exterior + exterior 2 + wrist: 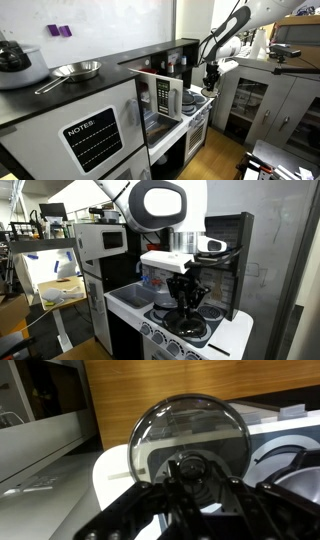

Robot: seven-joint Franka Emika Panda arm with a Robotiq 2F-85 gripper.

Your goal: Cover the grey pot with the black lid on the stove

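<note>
Wrist view: end effector (189, 470) clamps black lid (190, 425) abv stove (108, 478).

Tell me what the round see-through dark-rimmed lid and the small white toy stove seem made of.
The round dark-rimmed lid looks like glossy tinted clear plastic, possibly glass: the scene behind shows through it. The small white toy stove looks like smooth plastic or painted wood: evenly white, rounded corners.

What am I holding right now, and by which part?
The round black-rimmed clear lid. In the wrist view the gripper appears closed on its central knob, with the jaws on either side of it.
</note>
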